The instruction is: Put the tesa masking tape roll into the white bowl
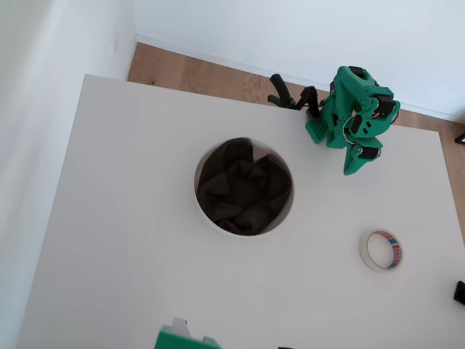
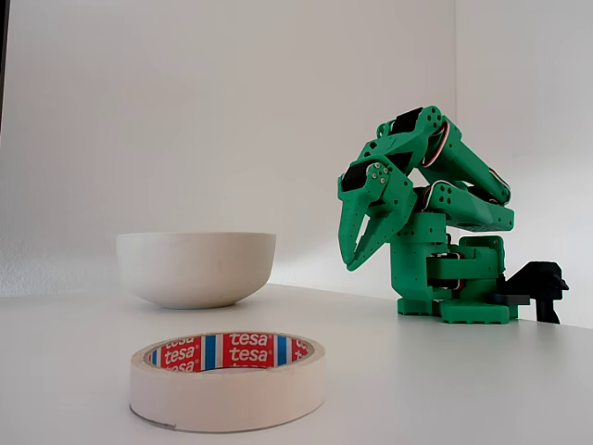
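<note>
The tesa masking tape roll (image 1: 366, 251) lies flat on the white table, at the lower right of the overhead view; in the fixed view the tape roll (image 2: 227, 387) is nearest the camera, its red-and-blue label showing inside the ring. The white bowl (image 1: 197, 201) stands at the table's middle with dark crumpled cloth inside; the bowl (image 2: 196, 267) sits behind the tape. My green gripper (image 1: 355, 164) is folded down close to the arm's base at the table's far edge, well apart from both. The gripper (image 2: 352, 263) points downward, shut and holding nothing.
A black clamp (image 1: 292, 95) holds the arm's base at the table's far edge. A small dark object (image 1: 460, 291) sits at the right edge. Open white tabletop (image 1: 123, 218) lies left of the bowl and between bowl and tape.
</note>
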Tool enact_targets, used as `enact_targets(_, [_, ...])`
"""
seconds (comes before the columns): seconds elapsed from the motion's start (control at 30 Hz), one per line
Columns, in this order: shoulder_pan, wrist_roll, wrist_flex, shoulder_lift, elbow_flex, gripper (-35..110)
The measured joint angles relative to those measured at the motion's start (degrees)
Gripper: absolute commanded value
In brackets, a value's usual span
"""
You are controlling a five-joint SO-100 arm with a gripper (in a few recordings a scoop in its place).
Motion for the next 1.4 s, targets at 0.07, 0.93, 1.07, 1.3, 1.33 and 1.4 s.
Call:
enact_targets(0.07, [-0.4, -0.3, 0.0, 0.0, 0.0, -8])
enact_targets(0.93, [-0.5, -1.0, 0.0, 0.0, 0.0, -8])
enact_targets(1.07, [-0.5, -1.0, 0.0, 0.0, 0.0, -8])
enact_targets(1.3, [-0.5, -1.0, 0.0, 0.0, 0.0, -8])
enact_targets(1.33, [-0.5, -1.0, 0.0, 0.0, 0.0, -8])
enact_targets(1.4, [-0.5, -1.0, 0.0, 0.0, 0.0, -8])
